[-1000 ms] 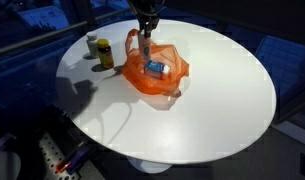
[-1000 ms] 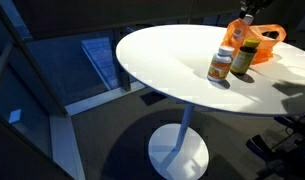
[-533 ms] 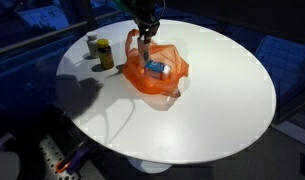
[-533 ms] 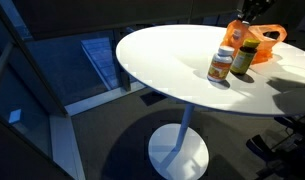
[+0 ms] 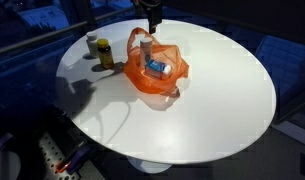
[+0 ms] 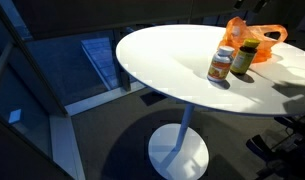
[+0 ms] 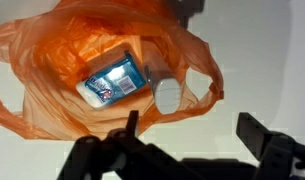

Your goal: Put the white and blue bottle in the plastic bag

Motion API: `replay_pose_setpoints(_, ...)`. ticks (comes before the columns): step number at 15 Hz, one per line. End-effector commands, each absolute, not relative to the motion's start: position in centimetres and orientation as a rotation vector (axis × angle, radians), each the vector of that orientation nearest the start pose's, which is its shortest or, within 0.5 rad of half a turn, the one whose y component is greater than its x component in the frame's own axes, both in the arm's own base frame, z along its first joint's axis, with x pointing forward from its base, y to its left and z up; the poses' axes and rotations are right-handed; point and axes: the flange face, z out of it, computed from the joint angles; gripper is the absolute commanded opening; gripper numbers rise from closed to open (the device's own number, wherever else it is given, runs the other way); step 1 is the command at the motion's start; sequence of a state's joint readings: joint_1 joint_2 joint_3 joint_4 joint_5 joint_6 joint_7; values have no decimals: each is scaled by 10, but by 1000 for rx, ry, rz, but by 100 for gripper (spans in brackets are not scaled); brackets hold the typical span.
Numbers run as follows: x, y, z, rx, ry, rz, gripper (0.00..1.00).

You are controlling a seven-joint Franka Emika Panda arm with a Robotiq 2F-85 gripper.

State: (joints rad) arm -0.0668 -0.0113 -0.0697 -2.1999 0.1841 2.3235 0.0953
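The white and blue bottle point(image 7: 116, 80) lies on its side inside the orange plastic bag point(image 7: 47, 60), white cap point(image 7: 168, 95) toward the bag's mouth. In an exterior view the bottle point(image 5: 157, 68) shows through the bag point(image 5: 142, 82) on the white round table point(image 5: 222, 100). The bag point(image 6: 256, 33) also appears at the far edge of the table. My gripper point(image 7: 192, 128) hovers above the bag's rim, open, with nothing between its fingers point(image 7: 254, 130). It hangs over the bag's back handle point(image 5: 150, 14).
Two small jars stand together beside the bag: a white-capped one point(image 5: 92, 45) and an amber one point(image 5: 105, 53), seen again as the white-capped jar point(image 6: 221, 65) and the amber jar point(image 6: 243, 57). The table's edge point(image 6: 142, 75) drops to a dark floor.
The gripper was shut low in the bag around an upright white bottle; it has opened, let go and risen. The bag and bottle stay in place.
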Motion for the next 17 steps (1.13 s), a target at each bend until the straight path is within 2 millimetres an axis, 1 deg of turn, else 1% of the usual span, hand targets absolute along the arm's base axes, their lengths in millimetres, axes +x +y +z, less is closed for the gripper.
replay_pose_setpoints(1,525,-66,438,-2950,476,-210,100)
replay_pose_setpoints(3,517,-60,455,-2930,417,-177,100)
replay_pose_setpoints(7,497,-49,485,-2895,211,-113,100)
replay_pose_setpoints(10,487,-44,502,-2915,135,-89,100)
replay_pose_setpoints(13,483,-41,510,-2931,120,-79,100)
replay_pose_setpoints(14,482,-41,506,-2929,114,-78,100)
replay_pose_setpoints(15,484,-41,502,-2918,153,-84,100)
replay_pose_setpoints(17,484,-41,501,-2918,151,-83,100)
